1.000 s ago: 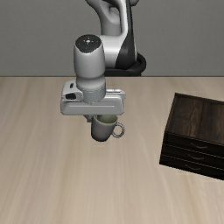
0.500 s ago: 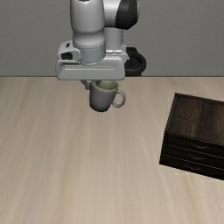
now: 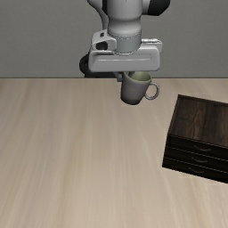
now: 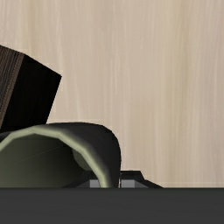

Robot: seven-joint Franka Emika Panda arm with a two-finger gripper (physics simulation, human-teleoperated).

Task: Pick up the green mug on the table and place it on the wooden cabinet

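One mug [image 3: 135, 87]: we hold it aloft.
Gripper [image 3: 132, 77]: clamped on the mug; grip could slip.
Cabinet [image 3: 200, 134]: low approach may clip its edge.

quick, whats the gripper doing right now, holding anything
gripper: closed on the green mug, holding it in the air above the table

You get the wooden cabinet [image 3: 200, 134] cut off at the exterior view's right edge, and the gripper [image 3: 134, 76] covers part of the green mug's [image 3: 134, 92] rim there; in the wrist view both mug [image 4: 52, 153] and cabinet [image 4: 22, 92] run past the picture's edge
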